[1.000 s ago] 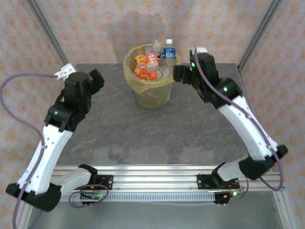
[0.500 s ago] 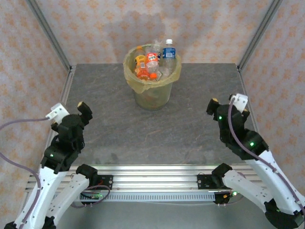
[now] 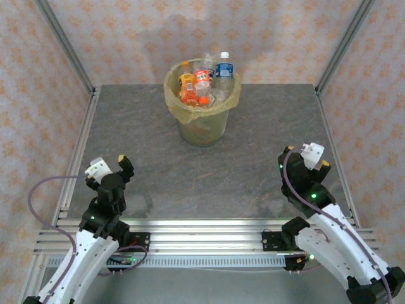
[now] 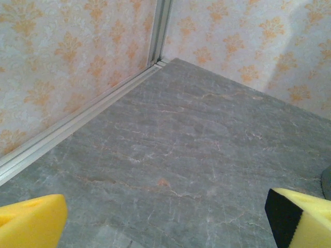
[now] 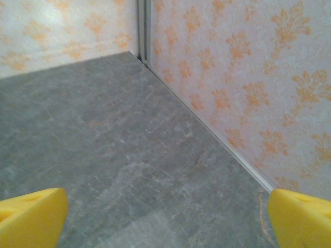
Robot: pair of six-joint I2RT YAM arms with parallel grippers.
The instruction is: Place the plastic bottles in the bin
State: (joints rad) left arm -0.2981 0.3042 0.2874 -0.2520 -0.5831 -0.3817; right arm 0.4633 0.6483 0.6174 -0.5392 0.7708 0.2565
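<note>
Brimming bin (image 3: 204, 130) of bottles (image 3: 203, 81), overhead

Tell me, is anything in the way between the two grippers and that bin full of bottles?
Nothing visible. Only bare grey stone-patterned tabletop lies between the left gripper, the right gripper and the round bin lined with a yellow-green bag, where the plastic bottles already sit.
</note>
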